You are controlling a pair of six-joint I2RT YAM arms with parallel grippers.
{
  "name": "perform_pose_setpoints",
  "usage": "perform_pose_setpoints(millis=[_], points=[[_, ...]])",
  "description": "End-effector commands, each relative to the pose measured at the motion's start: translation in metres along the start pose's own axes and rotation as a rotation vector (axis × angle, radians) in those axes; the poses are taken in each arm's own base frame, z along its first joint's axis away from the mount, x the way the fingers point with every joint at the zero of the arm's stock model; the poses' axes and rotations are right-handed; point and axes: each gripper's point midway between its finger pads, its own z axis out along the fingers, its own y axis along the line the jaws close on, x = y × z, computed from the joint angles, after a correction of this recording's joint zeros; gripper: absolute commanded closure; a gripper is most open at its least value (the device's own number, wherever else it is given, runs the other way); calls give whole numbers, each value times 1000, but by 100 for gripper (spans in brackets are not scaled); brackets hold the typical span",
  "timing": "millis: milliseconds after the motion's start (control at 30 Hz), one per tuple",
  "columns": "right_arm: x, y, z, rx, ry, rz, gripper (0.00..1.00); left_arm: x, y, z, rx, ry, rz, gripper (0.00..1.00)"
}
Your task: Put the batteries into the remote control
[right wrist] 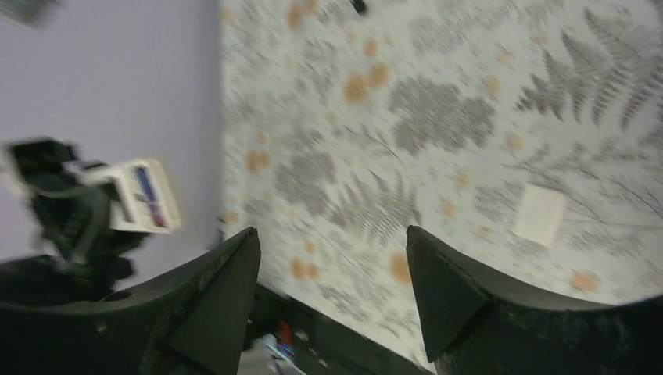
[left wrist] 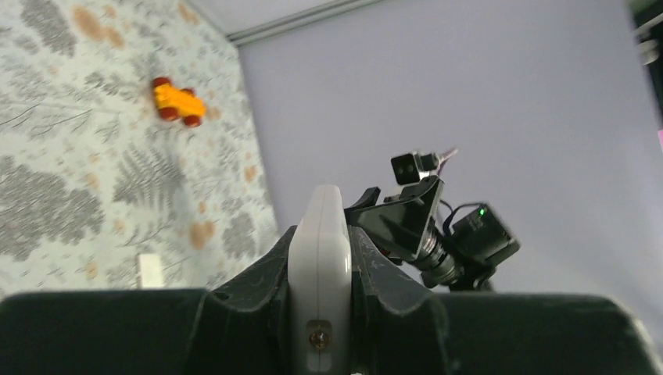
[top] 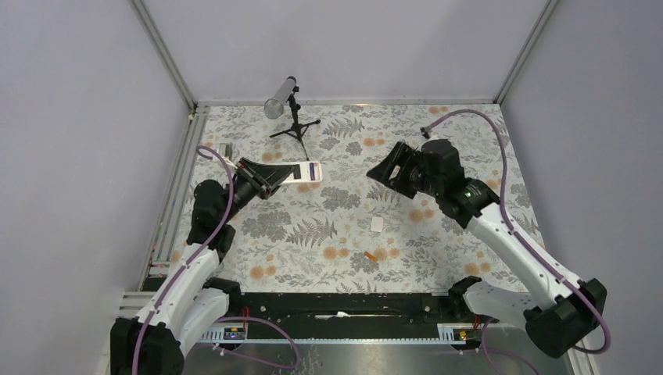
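My left gripper (top: pixel 274 173) is shut on the remote control (top: pixel 303 171) and holds it above the mat at the left, its free end pointing right. In the left wrist view the remote control (left wrist: pixel 320 250) stands edge-on between the jaws. From the right wrist view its open back (right wrist: pixel 141 195) faces me, and a blue-purple battery (right wrist: pixel 149 195) lies in the compartment. An orange battery (top: pixel 370 256) lies on the mat near the front. My right gripper (top: pixel 385 173) hovers open and empty a short way right of the remote, apart from it.
A small white cover (top: pixel 377 224) lies on the mat between the arms. A tripod with a grey tube (top: pixel 283 100) stands at the back. An orange toy car (left wrist: pixel 178 103) sits on the mat. Grey walls close in three sides.
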Motion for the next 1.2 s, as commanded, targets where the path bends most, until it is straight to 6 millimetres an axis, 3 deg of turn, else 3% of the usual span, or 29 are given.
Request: perform_pose_setpoints(millis=[0, 133, 367, 667, 933, 967, 1067, 1167], points=[[66, -70, -15, 183, 383, -331, 28, 7, 0, -1, -33, 79, 149, 100], [96, -83, -18, 205, 471, -464, 29, 4, 10, -2, -79, 62, 180, 100], [167, -112, -23, 205, 676, -574, 35, -4, 17, -3, -136, 31, 225, 100], [178, -148, -9, 328, 715, -634, 47, -11, 37, -10, -182, -20, 180, 100], [196, -154, -4, 387, 737, -561, 52, -16, 42, -12, -183, -38, 162, 100], [198, -153, -3, 402, 733, -523, 52, -16, 42, -13, -183, -38, 162, 100], [198, -155, -1, 483, 686, -385, 38, -18, 41, -14, -180, -50, 163, 100], [185, -143, 11, 448, 598, -233, 36, -20, 37, -16, -173, -62, 161, 100]])
